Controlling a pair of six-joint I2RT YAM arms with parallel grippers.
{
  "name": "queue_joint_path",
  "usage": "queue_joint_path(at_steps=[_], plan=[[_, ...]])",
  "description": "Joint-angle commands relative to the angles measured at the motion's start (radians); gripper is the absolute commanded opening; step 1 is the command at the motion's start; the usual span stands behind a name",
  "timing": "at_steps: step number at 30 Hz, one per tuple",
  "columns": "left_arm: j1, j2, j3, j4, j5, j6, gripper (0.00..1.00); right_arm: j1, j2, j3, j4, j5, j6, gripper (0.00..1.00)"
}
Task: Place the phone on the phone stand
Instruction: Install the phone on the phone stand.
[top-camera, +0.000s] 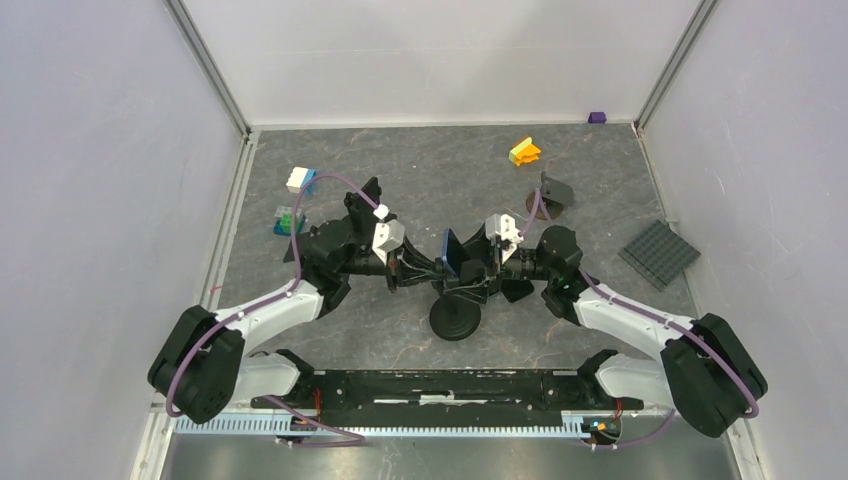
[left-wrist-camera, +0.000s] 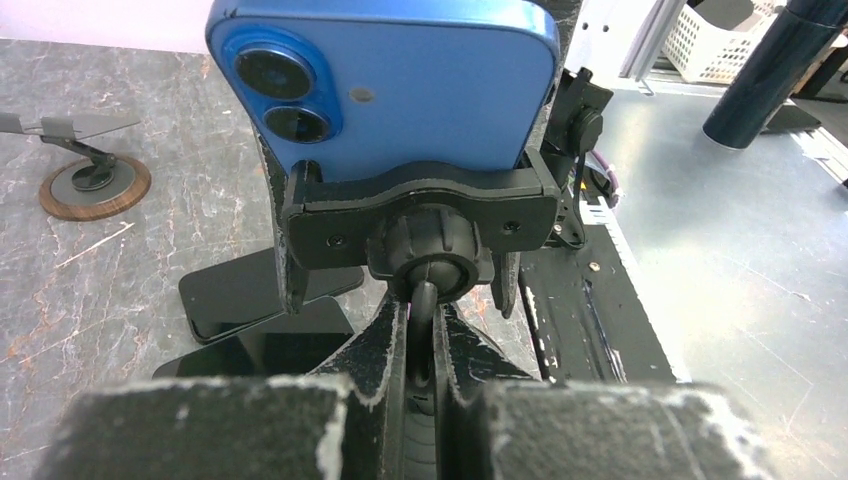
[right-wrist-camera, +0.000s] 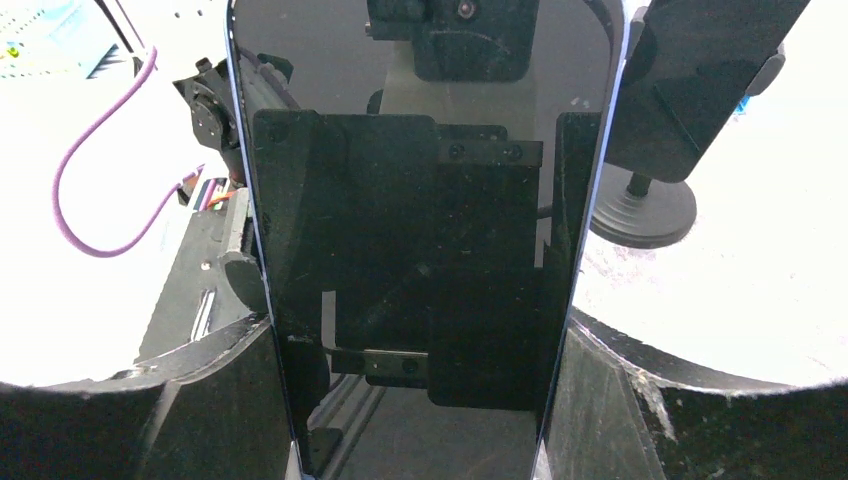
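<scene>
One phone (right-wrist-camera: 420, 250) in right gripper (right-wrist-camera: 420, 420); left gripper (left-wrist-camera: 425, 325) clamps one stand (left-wrist-camera: 420, 205).

Table centre: the phone (top-camera: 449, 252) stands upright between the two arms, with the left gripper (left-wrist-camera: 424, 325) to its left and the right gripper (right-wrist-camera: 420, 335) to its right. The phone's back rests in the cradle (left-wrist-camera: 420, 212) of the phone stand (top-camera: 455, 318), whose round base lies nearer the arm bases. The left gripper is closed round the stem under the cradle. The right gripper's fingers bear on the phone's two long edges.

Behind and right of centre is a second stand (top-camera: 551, 193), with the rear block stack (top-camera: 524, 151) behind it. A small block (top-camera: 597, 117) lies in the far right corner. The baseplate (top-camera: 659, 253) lies at the right. At the left, the upper block stack (top-camera: 300, 180) lies behind the lower block stack (top-camera: 287, 220).
</scene>
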Motion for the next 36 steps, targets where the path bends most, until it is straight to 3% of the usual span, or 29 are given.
queue_joint_path(at_steps=[1, 7, 13, 15, 25, 36], plan=[[-0.006, -0.007, 0.001, 0.05, -0.177, -0.007, 0.02, 0.042, -0.005, 0.006, 0.194, -0.036, 0.078, 0.0], [-0.03, 0.019, -0.003, 0.058, -0.29, -0.121, 0.02, 0.052, 0.026, 0.013, 0.283, -0.021, 0.145, 0.0], [-0.06, 0.058, 0.127, -0.249, -0.397, -0.141, 0.02, 0.065, 0.079, 0.086, 0.219, 0.004, 0.143, 0.0], [-0.064, 0.065, 0.155, -0.306, -0.414, -0.129, 0.02, 0.07, 0.091, 0.112, 0.151, 0.006, 0.109, 0.0], [-0.064, 0.063, 0.258, -0.541, -0.506, -0.035, 0.02, 0.08, 0.09, 0.108, 0.147, -0.04, 0.11, 0.0], [-0.068, 0.061, 0.274, -0.575, -0.612, -0.001, 0.02, 0.135, 0.112, 0.118, 0.172, -0.093, 0.117, 0.0]])
